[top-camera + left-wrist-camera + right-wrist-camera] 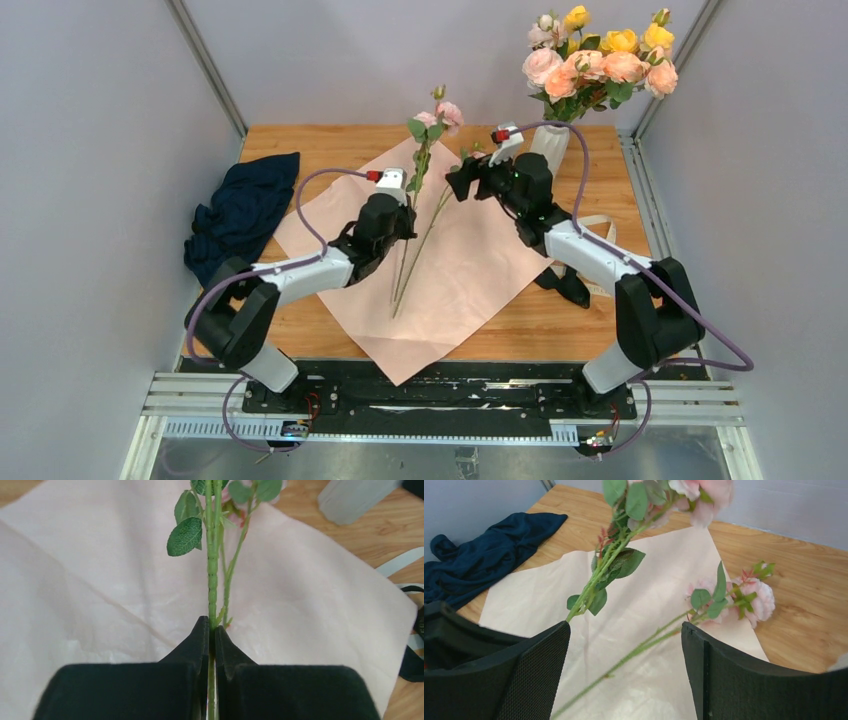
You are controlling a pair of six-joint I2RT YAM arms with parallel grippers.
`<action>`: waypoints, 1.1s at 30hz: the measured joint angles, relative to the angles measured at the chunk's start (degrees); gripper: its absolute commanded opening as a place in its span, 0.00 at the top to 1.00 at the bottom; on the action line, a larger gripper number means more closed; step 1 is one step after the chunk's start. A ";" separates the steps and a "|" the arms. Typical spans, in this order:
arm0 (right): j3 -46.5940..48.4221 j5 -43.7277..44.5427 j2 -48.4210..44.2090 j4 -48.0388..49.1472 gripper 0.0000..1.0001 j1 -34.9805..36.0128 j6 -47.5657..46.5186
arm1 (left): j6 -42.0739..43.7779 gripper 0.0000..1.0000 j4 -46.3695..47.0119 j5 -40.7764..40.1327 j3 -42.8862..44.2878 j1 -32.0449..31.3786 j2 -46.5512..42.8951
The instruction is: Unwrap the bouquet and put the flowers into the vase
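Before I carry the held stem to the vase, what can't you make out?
Vase mouth: top view, hidden behind the yellow and peach roses.
Vase body: left wrist view, blurred, cut by the top edge.
Held stem blooms: left wrist view, mostly beyond the top edge.

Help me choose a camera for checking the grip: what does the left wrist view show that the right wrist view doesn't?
Only left wrist: the left claw shut on one flower stem. Only right wrist: the open right claw, a pink rose lying at the paper's edge, and the dark blue cloth. Both: the unfolded pink paper, the wooden table and the held stem's leaves.
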 measured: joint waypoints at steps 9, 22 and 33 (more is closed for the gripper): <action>7.82 -1.36 8.15 -2.95 0.14 5.38 3.15 | 5.60 1.00 16.55 0.07 -12.20 -4.68 -7.41; 9.73 -2.51 10.05 -1.31 1.00 10.08 6.27 | 9.25 1.00 19.06 -1.99 -13.20 -6.45 -10.73; 9.77 -3.89 7.96 -2.62 1.00 10.95 3.19 | 7.43 0.26 14.80 -4.11 -15.06 -7.28 -20.13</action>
